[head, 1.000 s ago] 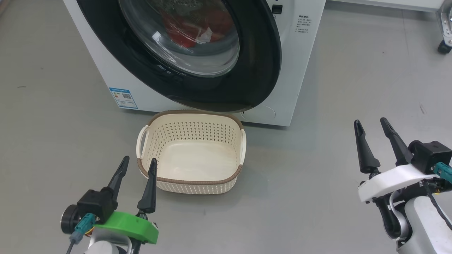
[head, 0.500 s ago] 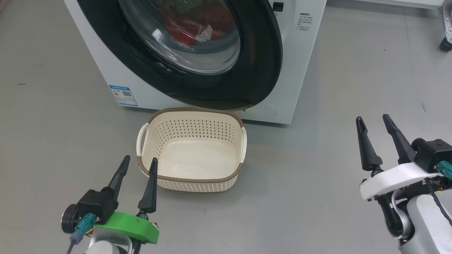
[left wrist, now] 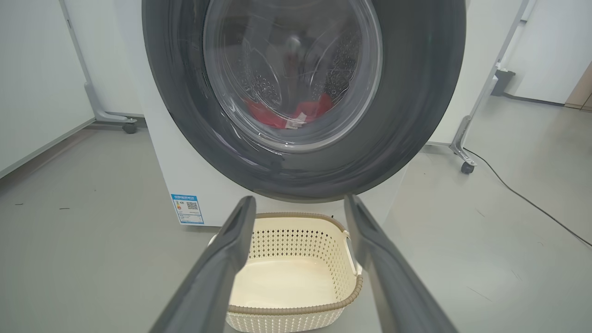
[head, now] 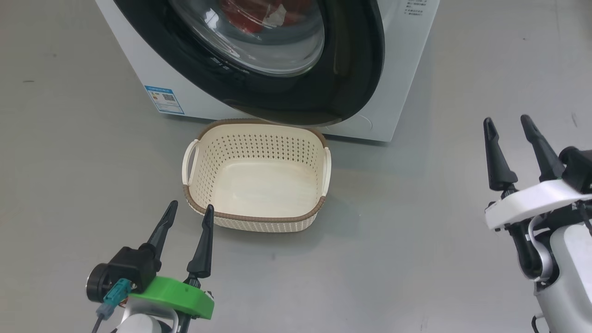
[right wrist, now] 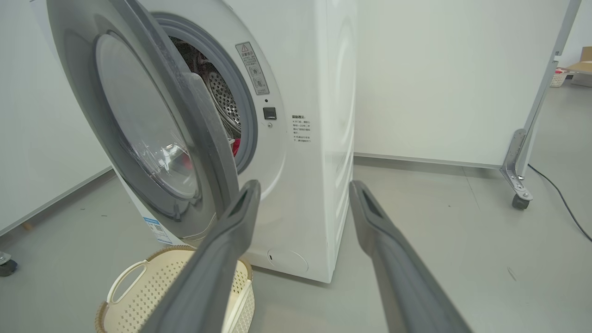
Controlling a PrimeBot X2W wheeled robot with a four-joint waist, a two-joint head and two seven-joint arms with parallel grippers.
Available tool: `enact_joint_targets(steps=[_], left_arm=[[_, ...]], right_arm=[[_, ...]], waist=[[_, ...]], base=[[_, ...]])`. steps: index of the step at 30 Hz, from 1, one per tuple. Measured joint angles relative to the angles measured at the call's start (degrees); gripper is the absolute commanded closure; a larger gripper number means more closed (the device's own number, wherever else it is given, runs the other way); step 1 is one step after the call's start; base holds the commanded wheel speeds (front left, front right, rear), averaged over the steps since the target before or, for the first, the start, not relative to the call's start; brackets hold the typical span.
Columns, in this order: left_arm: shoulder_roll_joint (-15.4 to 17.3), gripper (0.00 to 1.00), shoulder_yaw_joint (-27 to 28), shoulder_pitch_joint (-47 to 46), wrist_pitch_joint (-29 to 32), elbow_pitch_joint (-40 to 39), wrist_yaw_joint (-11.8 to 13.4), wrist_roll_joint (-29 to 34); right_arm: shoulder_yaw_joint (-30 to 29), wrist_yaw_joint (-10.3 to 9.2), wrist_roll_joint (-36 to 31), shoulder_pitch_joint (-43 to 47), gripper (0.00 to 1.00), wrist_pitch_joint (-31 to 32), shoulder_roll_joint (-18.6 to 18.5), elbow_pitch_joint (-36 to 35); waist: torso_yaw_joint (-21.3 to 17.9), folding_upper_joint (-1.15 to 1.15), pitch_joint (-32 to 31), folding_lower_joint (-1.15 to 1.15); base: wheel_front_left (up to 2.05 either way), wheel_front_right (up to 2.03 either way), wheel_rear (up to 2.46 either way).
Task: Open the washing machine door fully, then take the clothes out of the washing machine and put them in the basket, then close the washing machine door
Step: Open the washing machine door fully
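Observation:
The washing machine stands ahead, white and front-loading. The washing machine door has a glossy black rim. In the right wrist view the door stands ajar, hinged at the machine's left. Red clothes lie in the drum behind the glass, and they also appear in the left wrist view. The cream basket sits empty on the floor under the door. My left gripper is open just before the basket's near left corner. My right gripper is open, off to the basket's right and holding nothing.
Grey floor lies all around. A blue sticker marks the machine's lower front. White wall panels on castered frames stand behind and to the right of the machine. A black cable runs across the floor there.
The whole head picture has shifted, so the camera moved; machine and basket sit higher in it. The right gripper has moved slightly, staying level. Both grippers remain open.

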Motion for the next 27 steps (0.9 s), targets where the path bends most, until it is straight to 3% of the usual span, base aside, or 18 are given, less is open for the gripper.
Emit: enact_joint_targets(steps=[14, 15, 17, 27], left_arm=[[-0.01, 0.0, -2.18, -2.84, 0.0, -0.96, -0.05, -0.55], [-0.01, 0.0, -2.44, -3.21, 0.0, -0.98, -0.11, -0.56], [0.0, 0.0, -2.98, -3.93, 0.0, -0.99, -0.11, -0.57], [-0.02, 0.0, -4.57, -6.88, 0.0, -1.24, -0.12, -1.67]], right_arm=[[-2.53, 0.02, 2.89, -12.26, 0.0, 5.02, -1.78, -1.35], [-2.82, 0.03, 3.49, -13.15, 0.27, 5.47, -1.76, -1.34], [-3.65, 0.09, 5.17, -14.96, 1.0, 6.28, -1.33, -1.3], [-6.35, -0.04, 10.15, -24.09, 1.0, 10.53, -0.83, 1.0]], waist=[[2.28, 0.0, 5.81, 0.0], [2.49, 0.0, 6.24, 0.0], [2.95, 0.0, 7.04, 0.0], [5.54, 0.0, 10.57, 0.0]], base=[[0.0, 0.0, 0.0], [0.0, 0.0, 0.0], [0.0, 0.0, 0.0], [0.0, 0.0, 0.0]])
